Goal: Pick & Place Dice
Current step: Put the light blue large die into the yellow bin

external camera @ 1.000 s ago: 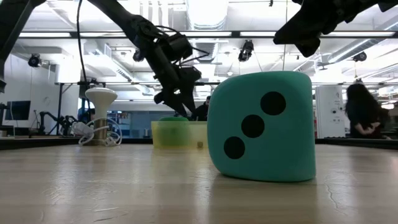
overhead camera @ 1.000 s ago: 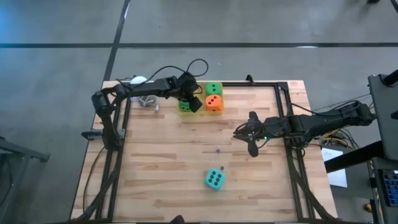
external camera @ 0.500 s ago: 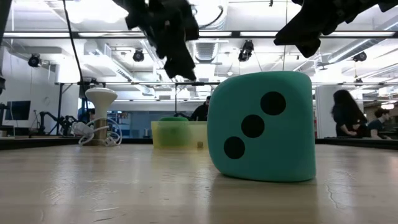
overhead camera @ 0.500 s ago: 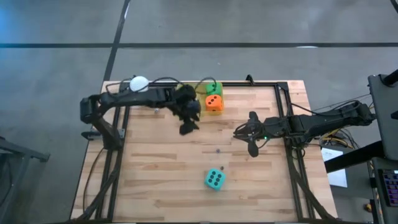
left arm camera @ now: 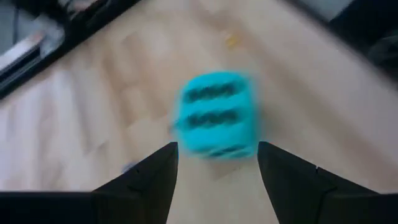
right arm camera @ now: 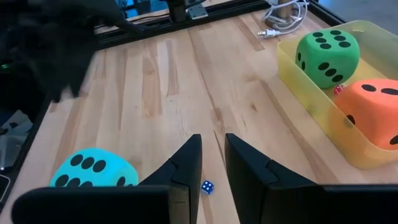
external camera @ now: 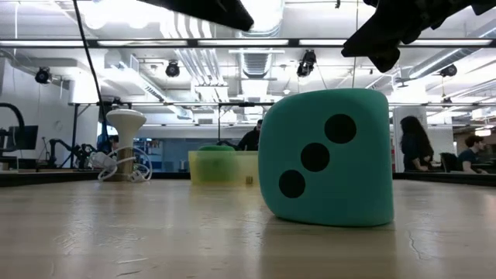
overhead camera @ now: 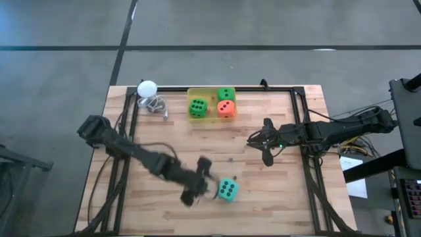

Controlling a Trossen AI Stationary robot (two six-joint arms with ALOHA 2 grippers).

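One teal die (left arm camera: pixel 216 116) before spread left gripper (left arm camera: pixel 216 163); right gripper (right arm camera: pixel 212 163) nearly shut, empty.

Teal die (overhead camera: pixel 227 189) sits alone on the counter (overhead camera: pixel 263 171) near its front edge, six pips up. Two green dice (overhead camera: pixel 197 106) and the orange die (overhead camera: pixel 226 108) rest upright in a yellow tray (overhead camera: pixel 209 120) at the far edge.

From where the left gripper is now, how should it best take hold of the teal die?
Grip the teal die across two opposite flat side faces, coming down from above. It sits flat and alone on the table, and the left gripper, open, is already beside it.
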